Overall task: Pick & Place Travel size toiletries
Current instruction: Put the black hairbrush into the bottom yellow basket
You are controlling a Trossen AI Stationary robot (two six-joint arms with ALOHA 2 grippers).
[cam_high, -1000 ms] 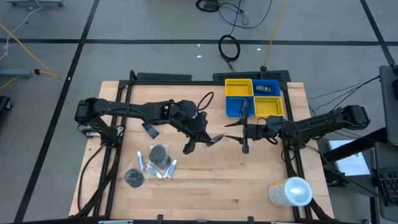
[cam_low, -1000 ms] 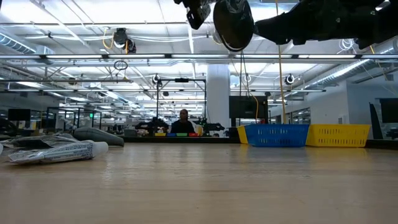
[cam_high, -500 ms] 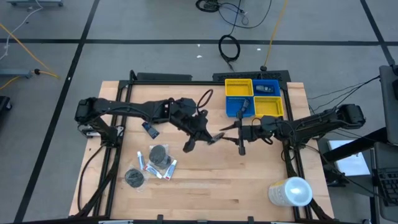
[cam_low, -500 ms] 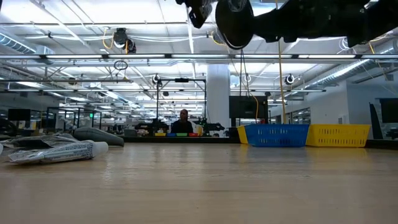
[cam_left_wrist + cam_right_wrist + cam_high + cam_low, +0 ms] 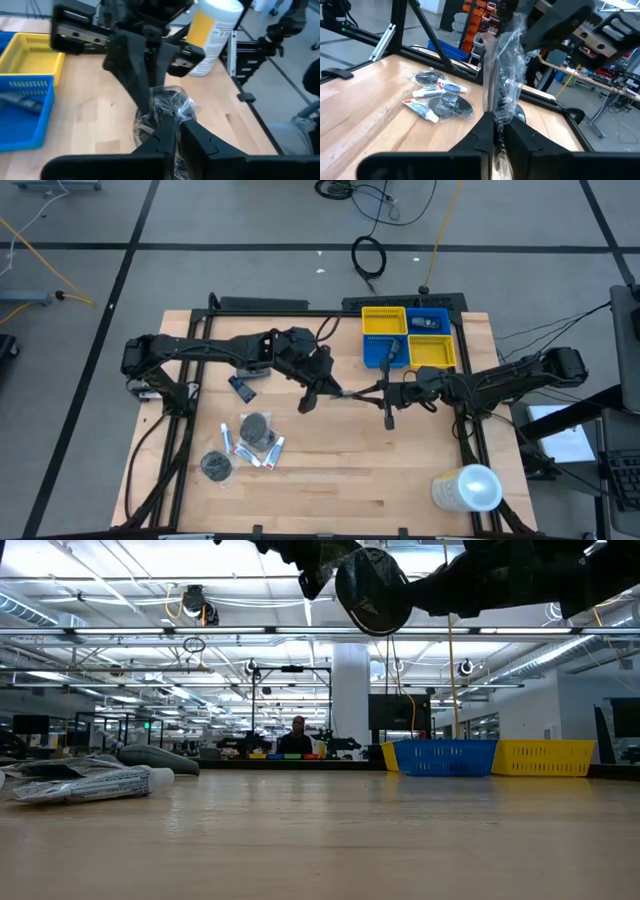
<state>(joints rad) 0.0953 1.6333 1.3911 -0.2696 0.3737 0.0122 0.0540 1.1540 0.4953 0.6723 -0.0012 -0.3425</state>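
A round dark tin in clear plastic wrap (image 5: 346,392) hangs in the air above the table's middle, between my two grippers. It shows as a dark disc (image 5: 372,595) in the low view. My left gripper (image 5: 328,387) is shut on it from the left side, and my right gripper (image 5: 366,390) from the right. Other travel size toiletries (image 5: 250,440), white tubes and dark round tins, lie flat on the table near the front left. A small blue bottle (image 5: 240,388) lies beside the left arm. My left gripper pinches the crinkled wrap at the tin's edge (image 5: 169,116) between its two fingers, coming level from the table's left. The tin is lifted clear of the table. My right gripper pinches the edge of the wrapped tin (image 5: 499,116) between its two fingers, coming level from the table's right. The tin hangs on edge in front of the fingers (image 5: 482,131), clear of the table.
Yellow and blue bins (image 5: 410,338) stand at the far right of the table; one blue bin (image 5: 430,320) holds a dark item. A big white cylinder (image 5: 467,487) stands at the near right corner. A person (image 5: 295,737) shows far behind the table.
My right gripper has moved toward the table's left, up to the wrapped tin, and shut on it. My left gripper has carried the tin a little toward the far edge and stays shut on it.
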